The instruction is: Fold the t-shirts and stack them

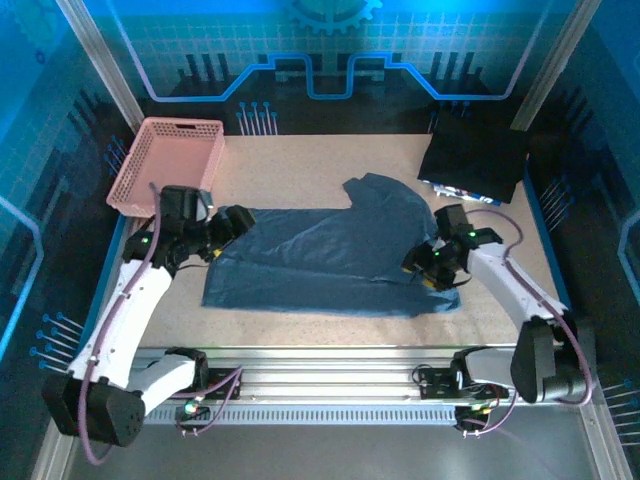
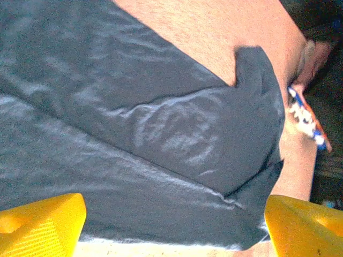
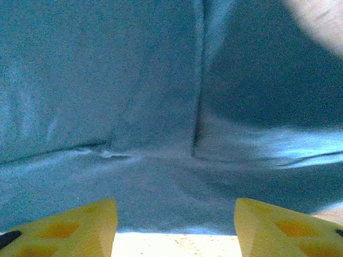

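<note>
Cloth position: we find one slate-blue t-shirt (image 1: pixel 320 255) spread flat on the bench (image 1: pixel 300 160), about mid-bench, with its long side running left to right. One sleeve projects toward the far side, right of centre. The left wrist view shows one layer of the cloth lying over another, with shallow wrinkles across both.

Left fingers (image 1: pixel 228 226): we see them at the left end of the t-shirt, high over its edge. In the left wrist view the two yellow tips stand wide apart. Nothing lies between them and the cloth lies beyond them, so they are released.

Right fingers (image 1: pixel 422 266): we see them at the near right corner of the t-shirt. In the right wrist view the yellow tips are also spread. The cloth edge and a strip of bare bench show between them. No cloth is pinched, so they are released as well.

Other items: a pink lattice basket (image 1: pixel 130 175) sits at the far left corner, close to the t-shirt. A black folded item (image 1: pixel 475 160) lies at the far right. A small blue, white and orange printed object (image 1: pixel 455 188) sits at its near edge.
</note>
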Robot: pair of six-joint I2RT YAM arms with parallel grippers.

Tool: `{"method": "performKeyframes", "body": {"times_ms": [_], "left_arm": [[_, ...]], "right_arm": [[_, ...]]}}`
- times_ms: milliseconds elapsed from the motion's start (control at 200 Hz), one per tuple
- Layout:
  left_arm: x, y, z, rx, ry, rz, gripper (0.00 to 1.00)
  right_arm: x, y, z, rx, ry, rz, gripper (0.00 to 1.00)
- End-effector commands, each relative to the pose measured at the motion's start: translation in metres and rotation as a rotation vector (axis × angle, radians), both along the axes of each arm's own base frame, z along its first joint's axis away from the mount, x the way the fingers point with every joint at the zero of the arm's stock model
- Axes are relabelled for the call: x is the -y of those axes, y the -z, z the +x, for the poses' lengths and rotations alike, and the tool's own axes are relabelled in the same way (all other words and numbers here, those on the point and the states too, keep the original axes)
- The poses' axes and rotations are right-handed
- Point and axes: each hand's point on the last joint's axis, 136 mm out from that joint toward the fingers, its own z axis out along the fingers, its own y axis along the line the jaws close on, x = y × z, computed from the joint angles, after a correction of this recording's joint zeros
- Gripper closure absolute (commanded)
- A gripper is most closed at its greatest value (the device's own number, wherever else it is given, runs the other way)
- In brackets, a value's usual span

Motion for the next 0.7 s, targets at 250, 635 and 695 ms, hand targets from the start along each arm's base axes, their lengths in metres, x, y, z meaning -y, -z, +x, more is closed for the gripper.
{"method": "performKeyframes", "body": {"times_ms": [250,635,695], "left_arm": [[0.04,0.013,0.004,0.047,0.181,0.168,0.09],[0.029,0.022,-0.009,0.027,0.162,0.207,0.09],[0.026,0.023,-0.01,0.026,0.154,0.214,0.09]], "right_arm": [[-0.024,0.037,0.002,-0.081,0.013,0.031,0.5],[-0.014,0.049,0.013,-0.122,0.033,-0.04,0.76],[-0.014,0.047,0.018,-0.115,0.034,-0.041,0.83]]}}
